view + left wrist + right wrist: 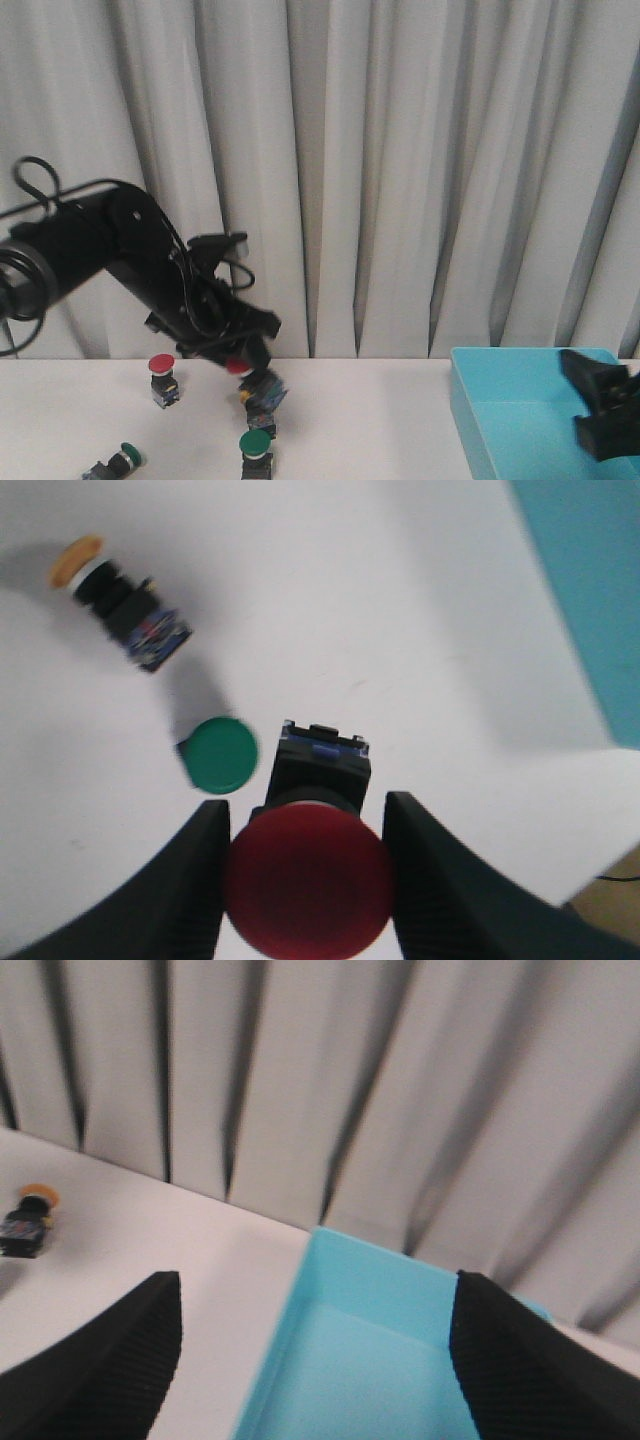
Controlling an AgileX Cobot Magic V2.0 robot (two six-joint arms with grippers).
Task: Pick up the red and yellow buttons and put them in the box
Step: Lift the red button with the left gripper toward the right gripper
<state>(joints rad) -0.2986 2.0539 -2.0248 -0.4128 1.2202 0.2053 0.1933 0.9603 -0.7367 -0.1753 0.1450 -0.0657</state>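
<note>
My left gripper (236, 352) (307, 815) is shut on a red button (307, 882) (238, 367), its fingers pressing both sides of the cap, and holds it well above the table. A second red button (162, 366) stands upright further left. A yellow button (77, 560) (262, 392) (30, 1218) lies on its side below the held one. The light-blue box (520, 420) (380, 1360) (590, 580) sits at the right. My right gripper (600, 405) (315, 1290) hangs open over the box with nothing between its fingers.
Two green-capped buttons are near the table's front, one (256, 444) (221, 754) beneath the left gripper, the other (126, 458) further left. A grey curtain (400, 150) closes off the back of the white table (380, 420).
</note>
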